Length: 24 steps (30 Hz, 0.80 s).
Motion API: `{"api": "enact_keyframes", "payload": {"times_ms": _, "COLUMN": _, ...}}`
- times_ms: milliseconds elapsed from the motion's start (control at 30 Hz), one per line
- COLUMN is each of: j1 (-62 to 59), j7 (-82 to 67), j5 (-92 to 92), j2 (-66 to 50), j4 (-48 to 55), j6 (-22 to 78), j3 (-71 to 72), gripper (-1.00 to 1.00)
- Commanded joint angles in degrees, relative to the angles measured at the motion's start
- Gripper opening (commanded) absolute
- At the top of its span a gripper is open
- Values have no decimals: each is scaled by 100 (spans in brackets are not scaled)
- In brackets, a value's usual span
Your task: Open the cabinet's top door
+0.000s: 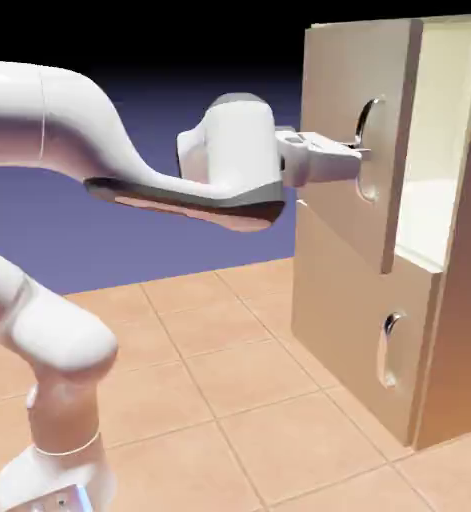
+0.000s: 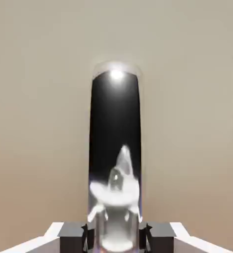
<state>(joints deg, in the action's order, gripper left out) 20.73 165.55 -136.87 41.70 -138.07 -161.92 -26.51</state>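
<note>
Gripping the shiny handle of the top door, the gripper is closed tight; the door is partly open.

Tan top door, partly open

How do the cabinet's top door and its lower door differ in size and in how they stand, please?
The top door stands partly open, baring the pale interior, while the lower door sits shut. The top door is taller than the lower door. The top door's handle is longer than the lower door's handle. Both are tan, with curved silver handles.
</note>
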Motion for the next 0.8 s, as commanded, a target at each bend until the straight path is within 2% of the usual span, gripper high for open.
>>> {"api": "enact_keyframes", "payload": {"times_ms": 0, "j1": -207, "j7": 41, "j5": 76, "j2": 15, "j4": -60, "j6": -9, "j3": 184, "gripper": -100}}
{"api": "enact_keyframes", "payload": {"times_ms": 300, "j1": -2076, "j7": 9, "j5": 1150, "j2": 494, "j4": -665, "j6": -161, "j3": 1865, "gripper": -100}}
{"api": "enact_keyframes", "payload": {"times_ms": 533, "j1": -3529, "j7": 81, "j5": 1908, "j2": 979, "j4": -936, "j6": -648, "j3": 3040, "gripper": -100}}
{"api": "enact_keyframes", "payload": {"times_ms": 767, "j1": -4392, "j7": -932, "j5": 3556, "j2": 1788, "j4": -1434, "j6": -901, "j3": 3775, "gripper": -100}}
